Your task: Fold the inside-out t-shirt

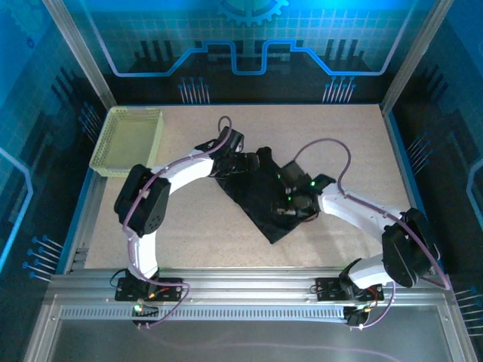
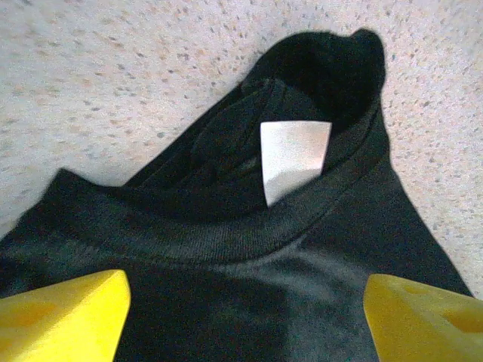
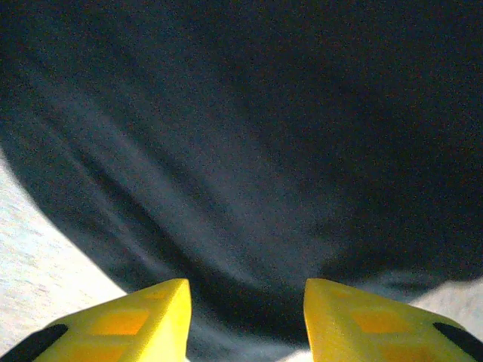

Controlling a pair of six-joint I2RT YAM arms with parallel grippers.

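The inside-out t-shirt is a black bundle lying in the middle of the table. My left gripper sits at its far left end. In the left wrist view the ribbed collar and a white tag lie just ahead of the left gripper, whose yellow fingers stand wide open above the cloth. My right gripper rests over the shirt's right part. In the right wrist view the black shirt spreads ahead of the right gripper, open with the cloth's edge between its fingers.
A pale yellow-green mesh basket stands at the table's far left corner. Speckled tabletop lies bare around the shirt, toward the back, the right and the near edge. Metal frame posts and blue walls enclose the table.
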